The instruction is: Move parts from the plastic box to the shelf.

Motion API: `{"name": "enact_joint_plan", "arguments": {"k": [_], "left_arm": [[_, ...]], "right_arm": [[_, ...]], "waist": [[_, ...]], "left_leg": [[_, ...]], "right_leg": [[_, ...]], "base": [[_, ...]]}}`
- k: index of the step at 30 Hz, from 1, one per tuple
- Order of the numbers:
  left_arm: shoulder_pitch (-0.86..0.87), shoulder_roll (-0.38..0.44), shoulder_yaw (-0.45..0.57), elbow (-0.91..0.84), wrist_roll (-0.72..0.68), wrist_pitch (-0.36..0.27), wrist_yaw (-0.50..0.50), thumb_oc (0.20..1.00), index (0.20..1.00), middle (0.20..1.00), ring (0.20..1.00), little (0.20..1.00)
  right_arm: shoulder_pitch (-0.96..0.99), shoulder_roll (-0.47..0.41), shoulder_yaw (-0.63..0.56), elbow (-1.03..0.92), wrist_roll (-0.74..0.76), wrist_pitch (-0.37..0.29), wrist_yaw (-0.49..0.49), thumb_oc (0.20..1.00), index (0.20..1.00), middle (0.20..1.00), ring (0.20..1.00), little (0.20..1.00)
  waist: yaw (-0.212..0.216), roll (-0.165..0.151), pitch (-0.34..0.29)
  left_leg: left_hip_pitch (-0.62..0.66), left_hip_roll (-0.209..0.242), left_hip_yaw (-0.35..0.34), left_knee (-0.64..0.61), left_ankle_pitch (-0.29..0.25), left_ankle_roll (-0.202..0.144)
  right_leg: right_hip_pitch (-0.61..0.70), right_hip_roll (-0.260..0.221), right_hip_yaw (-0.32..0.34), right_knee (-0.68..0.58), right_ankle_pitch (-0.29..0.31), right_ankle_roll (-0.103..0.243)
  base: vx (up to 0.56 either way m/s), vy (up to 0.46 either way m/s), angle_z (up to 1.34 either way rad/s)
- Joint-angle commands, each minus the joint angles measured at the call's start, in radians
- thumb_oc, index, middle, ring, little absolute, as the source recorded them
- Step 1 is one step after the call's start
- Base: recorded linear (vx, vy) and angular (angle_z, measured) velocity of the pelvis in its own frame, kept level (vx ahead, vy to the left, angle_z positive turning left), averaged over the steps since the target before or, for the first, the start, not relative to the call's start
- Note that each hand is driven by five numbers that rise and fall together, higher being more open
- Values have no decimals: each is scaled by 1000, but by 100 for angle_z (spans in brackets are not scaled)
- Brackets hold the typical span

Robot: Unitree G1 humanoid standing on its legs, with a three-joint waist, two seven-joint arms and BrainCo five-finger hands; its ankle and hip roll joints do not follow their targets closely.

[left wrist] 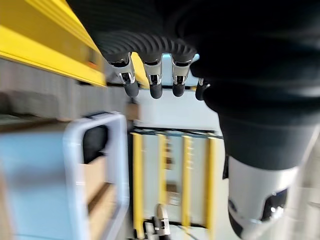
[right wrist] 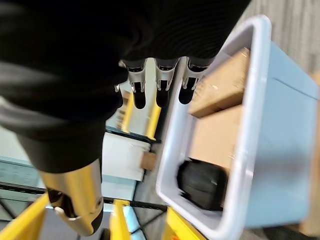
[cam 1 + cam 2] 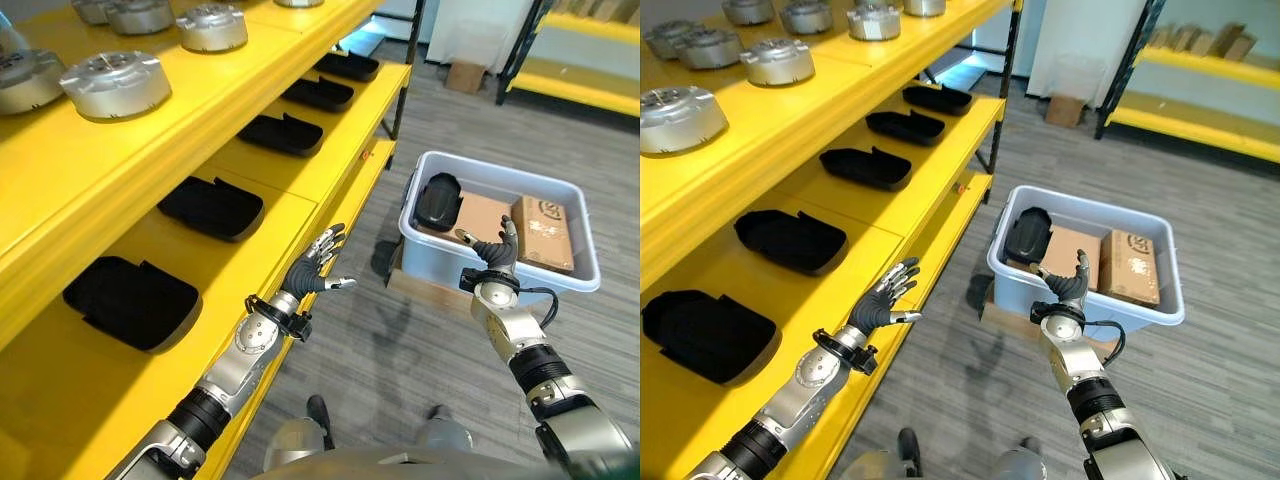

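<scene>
Left hand (image 3: pixel 318 263) spread open, empty, hovering off the front edge of the yellow shelf (image 3: pixel 300 190). Right hand (image 3: pixel 494 256) loosely open, holding nothing, poised at the near rim of the plastic box (image 3: pixel 500 268). Just beyond its fingertips, inside the box: one black part (image 3: pixel 438 201), two cardboard boxes (image 3: pixel 543 232). More black parts (image 3: pixel 210 208) on the shelf beside the left hand.

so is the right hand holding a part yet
No, the right hand hovers empty with relaxed fingers at the box's near rim, and the black part lies inside.
</scene>
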Motion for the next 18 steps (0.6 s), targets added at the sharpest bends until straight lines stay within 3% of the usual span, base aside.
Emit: {"name": "enact_joint_plan", "arguments": {"k": [1, 3, 4, 5, 11, 18], "left_arm": [[32, -1, -1, -83, 25, -69, -64, 1000, 1000, 1000, 1000, 1000], [47, -13, 7, -96, -21, -63, -59, 1000, 1000, 1000, 1000, 1000], [47, -14, 7, -93, -17, -65, -61, 1000, 1000, 1000, 1000, 1000], [73, -22, 29, -101, -22, -69, -89, 1000, 1000, 1000, 1000, 1000], [98, -10, 61, -93, -32, -66, -118, 1000, 1000, 1000, 1000, 1000], [46, 2, 64, -92, 30, -136, -66, 1000, 1000, 1000, 1000, 1000]], "right_arm": [[-46, 5, -12, -40, -22, 21, 18, 1000, 1000, 1000, 1000, 1000], [-6, -53, 2, -92, -107, 49, 53, 1000, 1000, 1000, 1000, 1000], [0, -59, 3, -97, -113, 53, 58, 1000, 1000, 1000, 1000, 1000], [42, -125, 4, -119, -184, 35, 108, 1000, 1000, 1000, 1000, 1000], [58, -195, -4, -151, -256, 24, 81, 1000, 1000, 1000, 1000, 1000], [61, -260, -38, -153, -354, -41, 76, 1000, 1000, 1000, 1000, 1000]], "waist": [[-33, -30, -17], [-59, -27, -29], [-63, -27, -31], [-82, -24, -44], [-103, -22, -45], [-155, 13, 2]], "left_leg": [[126, 75, 26, 31, -126, -41], [107, 121, 35, 35, -88, -78], [106, 124, 34, 34, -84, -80], [102, 161, 20, 21, -48, -107], [88, 193, 15, 38, -37, -123], [50, 228, 4, 150, -44, -123]], "right_leg": [[-4, 73, -48, -18, 174, -45], [33, 126, -51, -24, 95, -64], [35, 131, -48, -24, 87, -66], [73, 177, -34, -26, 22, -93], [71, 219, -15, 8, -29, -138], [-5, 263, 29, 195, -149, -207]], "base": [[156, -501, 1], [142, -473, 44], [189, -493, 42], [157, -337, 20], [121, -222, -10], [118, -188, -2]]}}
